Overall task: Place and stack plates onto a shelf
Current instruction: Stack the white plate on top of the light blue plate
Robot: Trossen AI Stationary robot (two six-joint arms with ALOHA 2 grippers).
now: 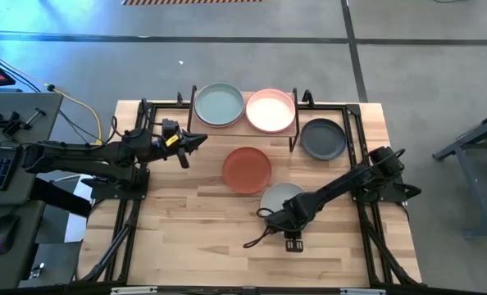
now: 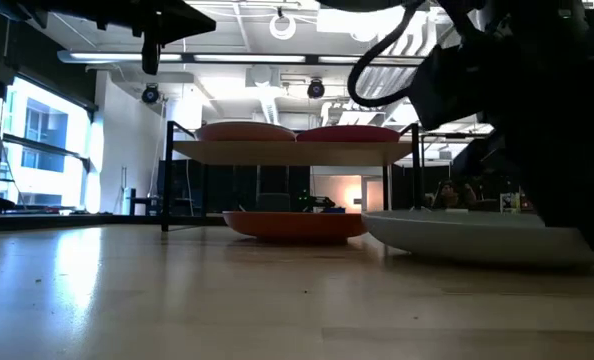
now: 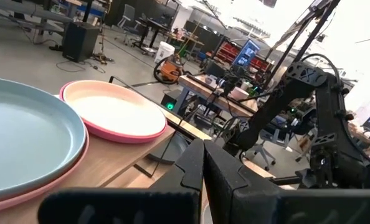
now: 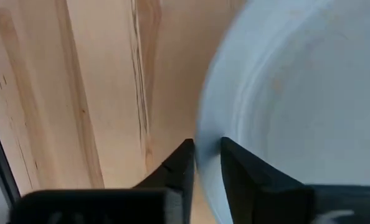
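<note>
The shelf (image 1: 246, 129) stands at the table's far edge. On it sit a sage green plate (image 1: 219, 105), stacked on a pink one, and a light pink plate (image 1: 270, 111) beside it. A terracotta plate (image 1: 247, 169), a dark grey plate (image 1: 323, 138) and a pale grey-white plate (image 1: 283, 197) lie flat on the tabletop. My right gripper (image 4: 207, 163) is at the pale plate's near rim, opening around it. My left gripper (image 3: 202, 171) is shut and empty, held above the table near the shelf's left end (image 1: 198, 142). My right gripper straddles the pale grey-white plate's rim (image 4: 203, 134) on the plate's near side. One finger (image 4: 238, 165) is over the plate's inside and the other (image 4: 180, 168) is outside it. The fingers come slanting down from the table's right. The plate's base rests on the table (image 2: 477, 240).
Black frame bars run along the table's left, right and far edges (image 1: 354, 123). The terracotta plate lies just in front of the shelf, close to the pale plate. Bare wood spreads over the table's near left part (image 1: 186, 229). A desk with a keyboard stands left of the table.
</note>
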